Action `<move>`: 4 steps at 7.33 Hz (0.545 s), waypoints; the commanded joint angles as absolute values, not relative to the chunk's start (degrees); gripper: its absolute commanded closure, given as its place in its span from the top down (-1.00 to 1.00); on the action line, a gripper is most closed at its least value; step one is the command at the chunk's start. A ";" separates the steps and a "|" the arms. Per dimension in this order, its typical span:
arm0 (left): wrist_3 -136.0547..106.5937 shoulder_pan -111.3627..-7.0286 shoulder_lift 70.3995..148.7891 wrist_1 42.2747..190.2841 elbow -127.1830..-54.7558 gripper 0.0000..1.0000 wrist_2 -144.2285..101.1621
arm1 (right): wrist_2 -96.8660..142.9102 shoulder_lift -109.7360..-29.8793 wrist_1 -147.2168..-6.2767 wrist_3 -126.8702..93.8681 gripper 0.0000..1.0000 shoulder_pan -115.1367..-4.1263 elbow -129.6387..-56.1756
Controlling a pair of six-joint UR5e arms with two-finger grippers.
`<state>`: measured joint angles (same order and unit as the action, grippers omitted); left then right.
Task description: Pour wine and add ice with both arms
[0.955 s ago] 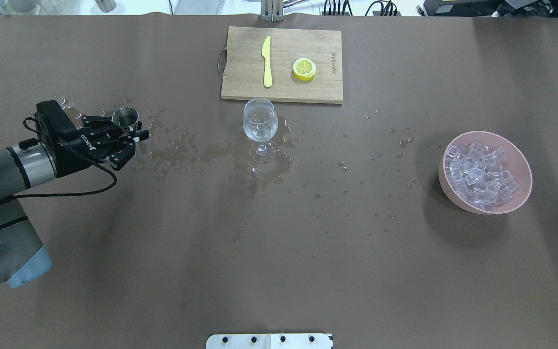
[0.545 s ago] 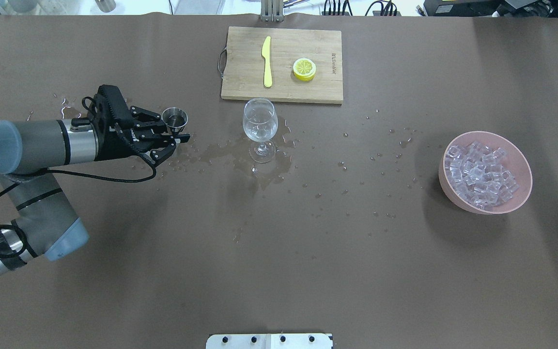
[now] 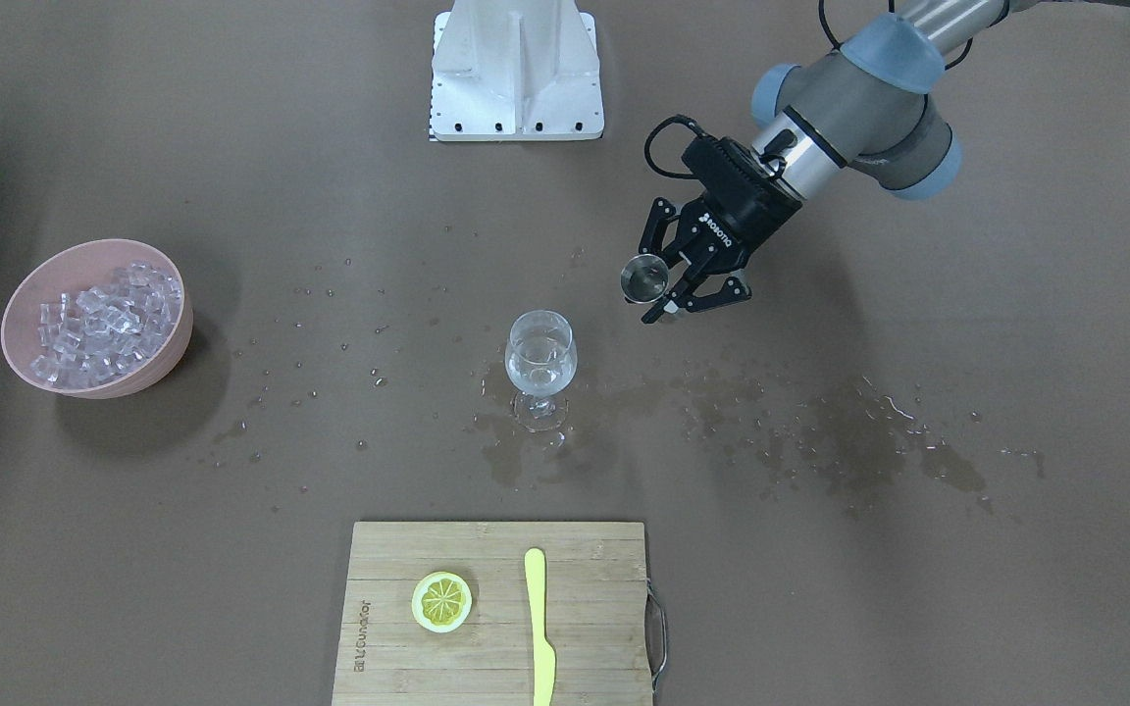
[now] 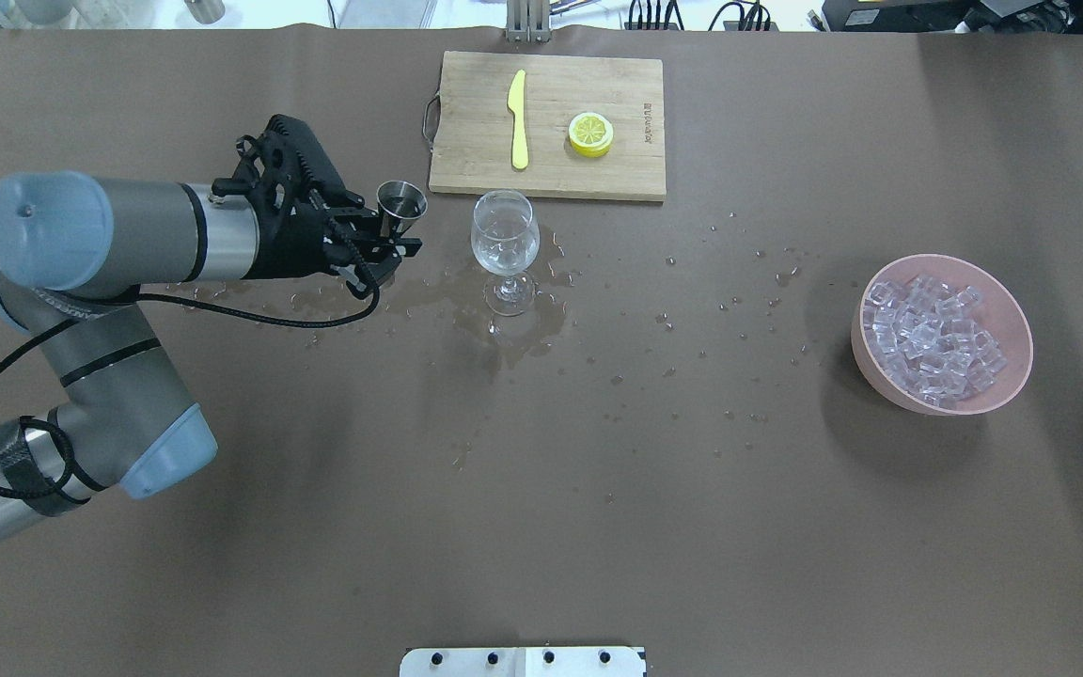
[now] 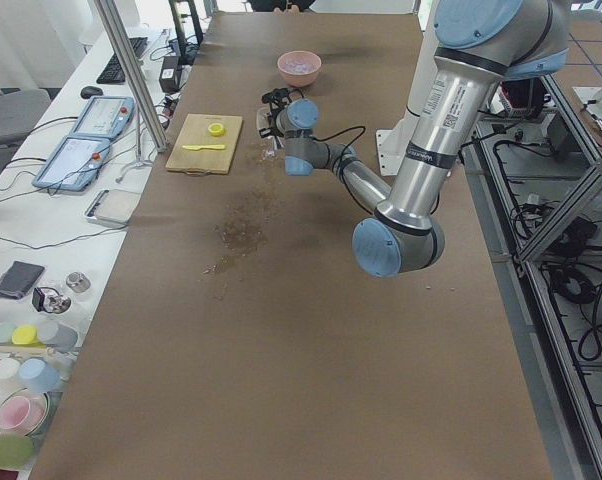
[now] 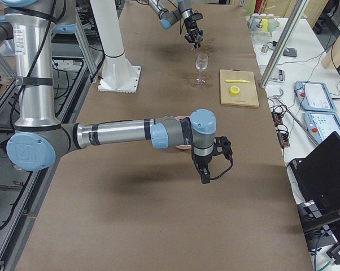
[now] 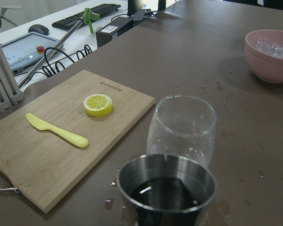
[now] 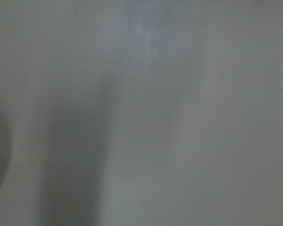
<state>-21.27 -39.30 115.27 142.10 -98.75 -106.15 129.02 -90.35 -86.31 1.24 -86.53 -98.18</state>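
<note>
My left gripper [image 4: 398, 228] is shut on a small steel measuring cup [image 4: 401, 199], held upright above the table just left of the wine glass [image 4: 504, 240]. The left wrist view looks into the cup [image 7: 166, 186], where the wine [image 7: 161, 192] lies in the bottom, with the glass [image 7: 181, 129] right behind it. The stemmed glass [image 3: 540, 365] stands on a wet patch. Ice [image 4: 932, 340] is heaped in a pink bowl [image 4: 1013, 306] at the right. My right gripper [image 6: 206, 172] shows clearly only in the exterior right view, hanging by the bowl; I cannot tell its state.
A wooden cutting board [image 4: 466, 160] behind the glass carries a yellow knife [image 4: 518, 118] and a lemon slice [image 4: 590, 133]. Spilled droplets and wet patches [image 4: 335, 291] run across the brown table. The white base block [image 3: 516, 69] sits at the robot's edge.
My left arm has swung to the right and slightly farther from the robot, carrying the steel cup from the table's left part to right beside the glass. Glass and bowl have not moved.
</note>
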 commanded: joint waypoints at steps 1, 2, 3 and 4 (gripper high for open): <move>-21.27 -39.02 120.22 129.85 -100.28 -1.00 -106.08 | 129.02 -90.35 -86.31 1.23 1.00 -86.48 -98.09; -21.18 -38.85 120.76 126.77 -100.37 -1.00 -106.17 | 129.02 -90.35 -86.31 1.23 1.00 -86.48 -98.09; -21.09 -38.85 121.54 123.08 -100.63 -1.00 -106.08 | 129.02 -90.35 -86.31 1.23 1.00 -86.48 -98.00; -21.09 -38.76 123.81 118.52 -100.90 -1.00 -106.08 | 129.02 -90.35 -86.31 1.23 1.00 -86.48 -98.00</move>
